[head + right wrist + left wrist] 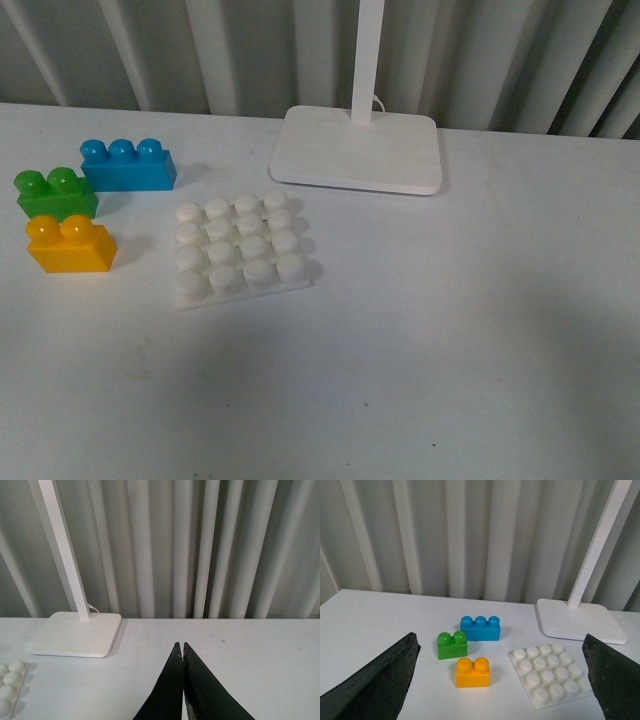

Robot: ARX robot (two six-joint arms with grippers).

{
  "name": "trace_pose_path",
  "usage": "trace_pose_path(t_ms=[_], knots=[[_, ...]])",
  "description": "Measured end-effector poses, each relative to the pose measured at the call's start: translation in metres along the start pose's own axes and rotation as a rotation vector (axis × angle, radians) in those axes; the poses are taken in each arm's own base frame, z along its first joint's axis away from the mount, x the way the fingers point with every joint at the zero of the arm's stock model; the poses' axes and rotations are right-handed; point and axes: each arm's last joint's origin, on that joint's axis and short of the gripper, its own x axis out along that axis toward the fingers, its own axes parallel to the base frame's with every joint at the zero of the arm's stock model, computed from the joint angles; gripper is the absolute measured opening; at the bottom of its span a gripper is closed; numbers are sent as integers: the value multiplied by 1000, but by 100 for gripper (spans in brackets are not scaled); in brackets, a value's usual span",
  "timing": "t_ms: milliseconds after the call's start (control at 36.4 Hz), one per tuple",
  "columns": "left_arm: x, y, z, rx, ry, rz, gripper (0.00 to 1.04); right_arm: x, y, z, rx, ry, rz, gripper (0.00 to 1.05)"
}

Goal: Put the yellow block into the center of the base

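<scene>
Yellow block [70, 246]: it is sitting studs-up on the white surface [450, 350], at 9 o'clock of the base [240, 250] and apart from it. Nothing is gripping it, so the insertion is not yet begun.
Base: it is lying flat with all sixteen studs bare. The four middle studs are showing free, which is likely why nothing is stacked there.
Neighbours: the green block [55, 194] is sitting just at 12 o'clock of the yellow one, very close or touching. The blue block [127, 165] is lying at 2 o'clock of the green one. This tight grouping is probably leaving the 6 o'clock and 3 o'clock sides of the yellow block as the free ways in.
Lamp stand [357, 150]: it is standing at 1 o'clock of the base, clear of the work.
Left fingers [380, 680]: they are spread wide and are holding nothing. The yellow block [473, 672] is showing between them and ahead, which suggests this arm is lining up for the pick.
Right fingers [172, 690]: they are pressed together and empty, pointing toward the lamp stand side. Only an edge of the base [10, 685] is showing there.
Arm pose: neither arm is showing in the front view. Both wrists seem to be hanging back above the near side of the surface.
</scene>
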Motion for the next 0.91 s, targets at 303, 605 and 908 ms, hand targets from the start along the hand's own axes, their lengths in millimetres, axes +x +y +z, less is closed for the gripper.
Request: trace_pose_path(t_ms=[303, 605, 908], knots=[[0, 0, 0, 0, 0, 0, 98, -7, 0, -7, 0, -5, 0, 1], [0, 0, 0, 0, 0, 0, 98, -14, 0, -17, 0, -10, 0, 1], [0, 0, 0, 0, 0, 0, 98, -22, 0, -19, -1, -10, 0, 1]])
